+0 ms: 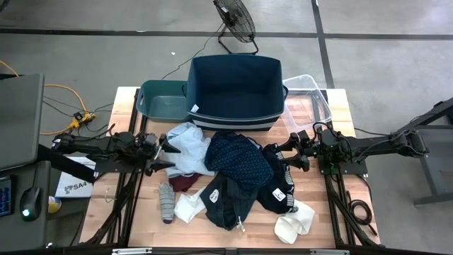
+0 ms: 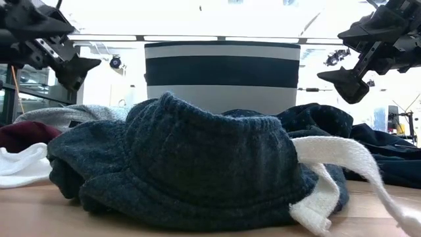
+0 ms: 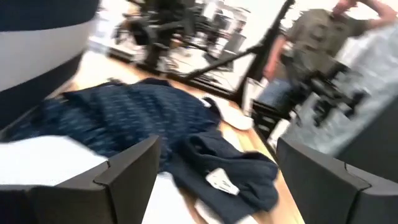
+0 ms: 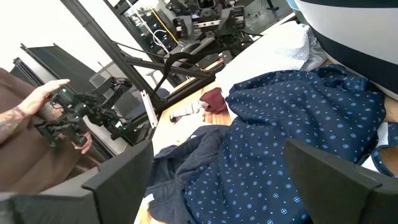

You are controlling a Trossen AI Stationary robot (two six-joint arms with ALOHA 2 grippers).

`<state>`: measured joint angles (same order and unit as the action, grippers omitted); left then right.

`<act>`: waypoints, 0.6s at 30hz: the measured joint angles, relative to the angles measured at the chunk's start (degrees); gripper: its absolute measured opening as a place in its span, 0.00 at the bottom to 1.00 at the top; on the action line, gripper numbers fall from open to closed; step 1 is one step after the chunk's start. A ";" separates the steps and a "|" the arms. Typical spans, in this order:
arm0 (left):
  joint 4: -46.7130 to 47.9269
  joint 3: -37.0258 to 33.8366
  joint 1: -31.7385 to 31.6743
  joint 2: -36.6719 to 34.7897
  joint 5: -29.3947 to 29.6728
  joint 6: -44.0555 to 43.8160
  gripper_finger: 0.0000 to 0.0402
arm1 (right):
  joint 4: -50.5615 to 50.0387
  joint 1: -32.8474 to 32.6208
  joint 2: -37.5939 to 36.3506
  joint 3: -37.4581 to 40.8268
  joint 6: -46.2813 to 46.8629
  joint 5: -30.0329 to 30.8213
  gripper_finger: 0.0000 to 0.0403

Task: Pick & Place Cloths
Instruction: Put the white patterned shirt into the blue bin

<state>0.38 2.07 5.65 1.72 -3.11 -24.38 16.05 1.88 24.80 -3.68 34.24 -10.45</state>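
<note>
A heap of cloths lies mid-table: the navy dotted garment on top, a pale blue-white one to its left, maroon, black pieces with white tags, white socks and a grey sock toward the near edge. My left gripper hovers open above the pale cloth's left edge. My right gripper hovers open over the heap's right side. In the low view a dark knit garment fills the foreground.
Along the far edge stand a navy bin, a teal bin and a clear bin. A floor fan stands beyond the table. People stand in the room: one in the left wrist view, a hand holding a controller in the right wrist view.
</note>
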 joint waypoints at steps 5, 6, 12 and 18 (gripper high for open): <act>3.80 2.33 0.00 0.02 2.05 -0.57 0.79 | -0.01 -0.01 0.01 0.00 0.00 0.01 0.88; 4.70 3.09 0.00 0.04 2.14 -0.43 0.79 | -0.02 -0.01 0.01 0.00 0.01 -0.01 0.88; 10.21 7.60 0.00 1.73 2.61 3.37 0.79 | 0.00 0.01 0.00 0.02 0.00 -0.01 0.88; 16.89 14.37 0.00 9.65 5.99 6.11 0.79 | -0.02 -0.01 0.00 0.00 0.00 -0.01 0.88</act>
<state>17.27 16.44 5.65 11.37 2.88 -18.27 16.03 1.87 24.80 -3.68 34.24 -10.46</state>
